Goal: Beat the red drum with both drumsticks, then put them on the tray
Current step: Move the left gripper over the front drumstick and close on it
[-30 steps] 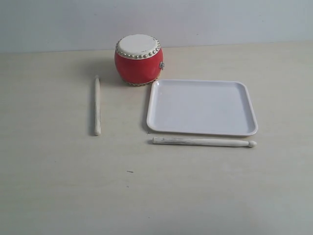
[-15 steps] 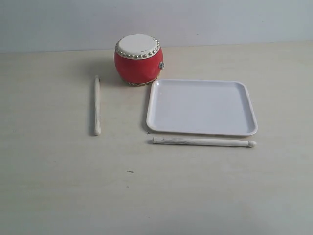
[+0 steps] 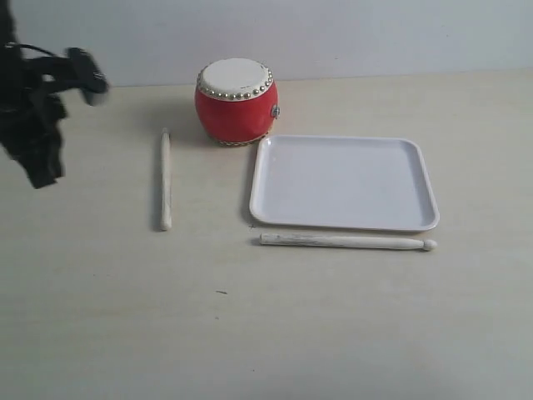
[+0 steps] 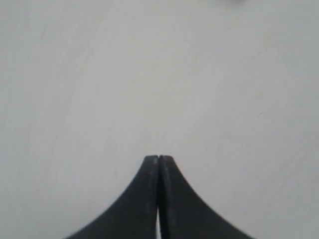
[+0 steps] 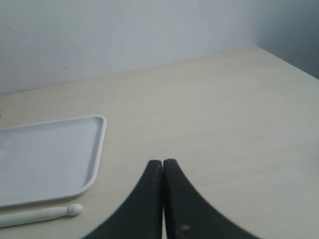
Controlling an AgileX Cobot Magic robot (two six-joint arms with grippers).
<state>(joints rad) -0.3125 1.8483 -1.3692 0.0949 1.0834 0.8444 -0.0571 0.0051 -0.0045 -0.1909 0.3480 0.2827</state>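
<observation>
The red drum (image 3: 236, 104) stands upright at the back of the table, cream skin up. Just right of and in front of it lies the white tray (image 3: 343, 182), with nothing in it. One drumstick (image 3: 166, 179) lies left of the drum, pointing front to back. The other drumstick (image 3: 346, 242) lies along the tray's front edge, rounded tip to the right. My left gripper (image 4: 158, 158) is shut on nothing above bare table; its arm (image 3: 33, 125) hangs blurred at the far left. My right gripper (image 5: 162, 162) is shut and empty, to the right of the tray (image 5: 45, 159) and the stick's tip (image 5: 74, 209).
A pale wall runs behind the table. A small dark speck (image 3: 221, 292) marks the tabletop in front of the sticks. The table's right edge (image 5: 289, 62) shows in the right wrist view.
My left arm has come into the exterior view at the far left, where there was none before. Drum, tray and both sticks have not moved.
</observation>
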